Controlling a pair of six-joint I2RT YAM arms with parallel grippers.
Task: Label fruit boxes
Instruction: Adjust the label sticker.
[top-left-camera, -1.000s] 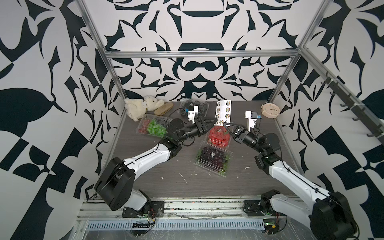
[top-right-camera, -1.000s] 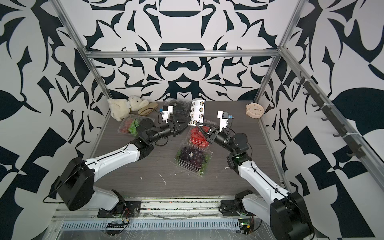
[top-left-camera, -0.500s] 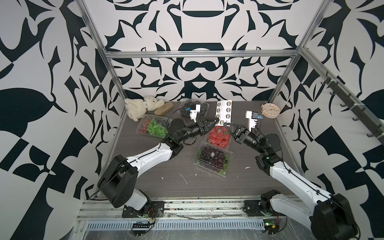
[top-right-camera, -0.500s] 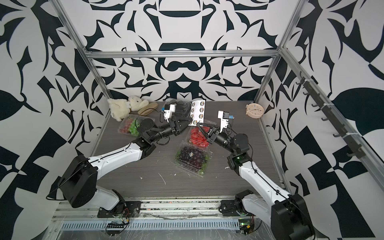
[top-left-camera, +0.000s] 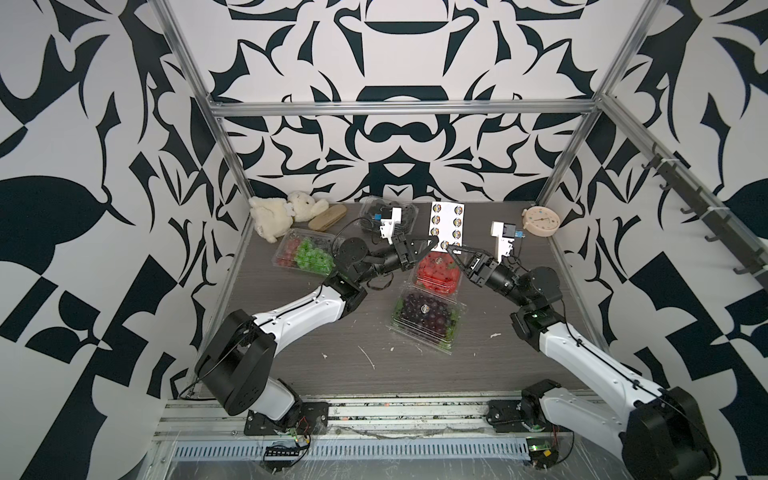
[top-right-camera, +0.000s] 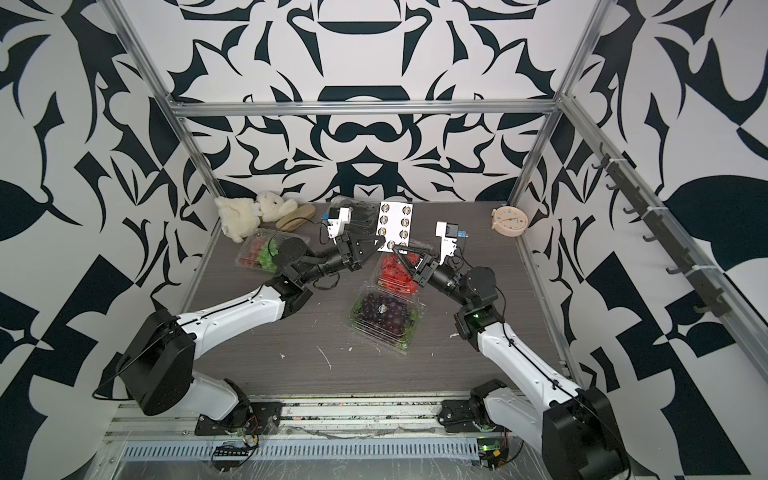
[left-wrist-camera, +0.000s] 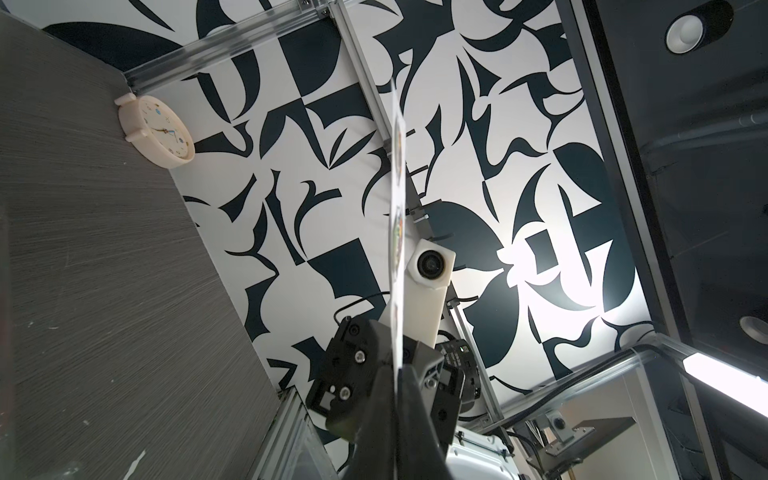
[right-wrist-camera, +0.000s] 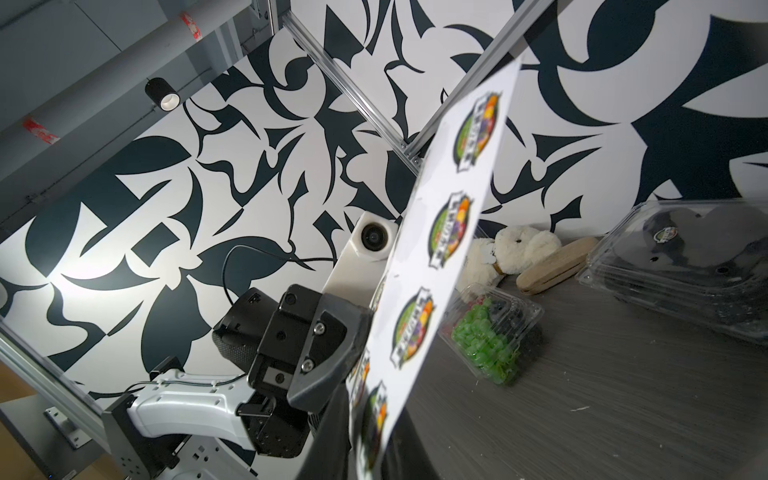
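Left pincer (top-left-camera: 433, 240), shut tight, grips sticker sheet (top-left-camera: 446, 221) (right pincer (top-left-camera: 450, 248) beside it).

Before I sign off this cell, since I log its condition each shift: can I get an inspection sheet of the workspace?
Surface: dark wood-grain table, with small white scraps near the front.
Job's things: purple grape box and black berry box each bear a sticker; green grape box shows none; strawberry box is partly behind the tools.
Clutter: plush toy, tan oblong block, clock.
Tools: left tool shut on the upright sticker sheet; right tool at its lower corner, grip unclear.
Cables: black wire looping by the left wrist camera.
Surroundings: patterned walls, aluminium frame, hook rail.
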